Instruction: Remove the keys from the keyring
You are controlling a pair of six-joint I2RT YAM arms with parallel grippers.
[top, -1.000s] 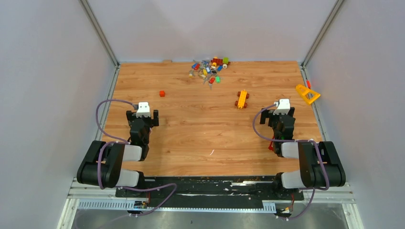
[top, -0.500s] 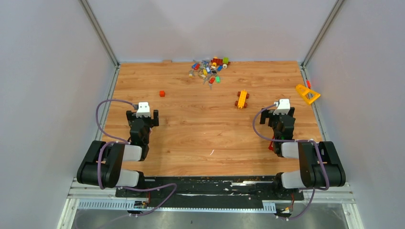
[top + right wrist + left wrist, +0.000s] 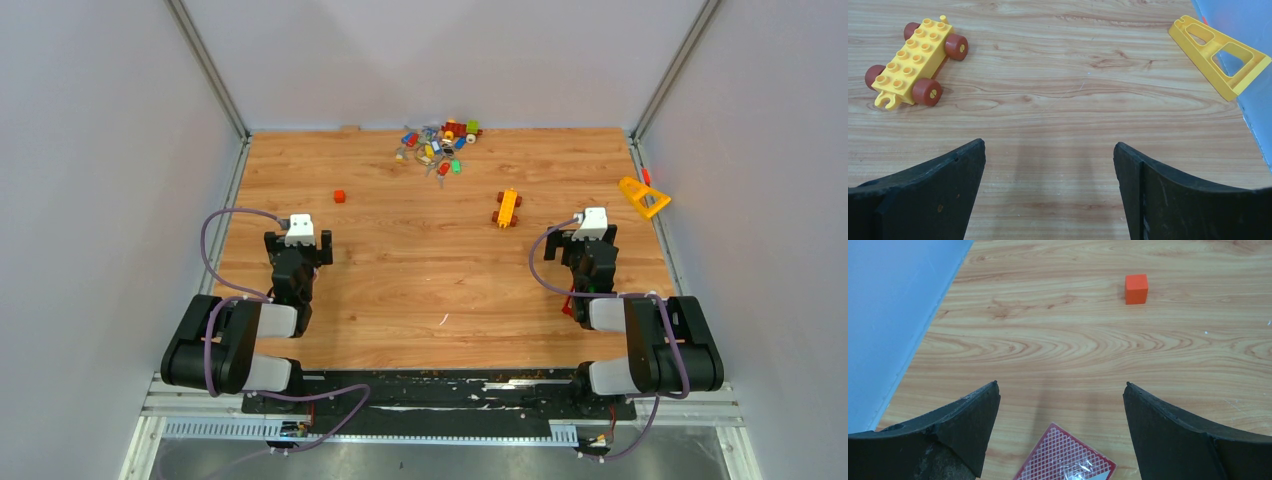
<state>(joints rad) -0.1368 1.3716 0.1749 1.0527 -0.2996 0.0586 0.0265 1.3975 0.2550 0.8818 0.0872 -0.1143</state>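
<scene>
The keys (image 3: 432, 152), with blue, green, yellow and red tags, lie in a heap at the far middle of the table, mixed with toy bricks. The keyring is too small to make out in that heap. My left gripper (image 3: 297, 243) is open and empty at the near left, far from the keys; in the left wrist view (image 3: 1061, 386) its jaws stand wide apart over the red patterned card. My right gripper (image 3: 590, 237) is open and empty at the near right; in the right wrist view (image 3: 1049, 144) nothing lies between its jaws.
A small red cube (image 3: 339, 196) (image 3: 1136, 288) lies ahead of the left gripper. A red patterned card (image 3: 1068, 457) lies under it. A yellow toy car (image 3: 507, 208) (image 3: 914, 61) and a yellow triangular brick (image 3: 643, 197) (image 3: 1218, 48) lie ahead of the right gripper.
</scene>
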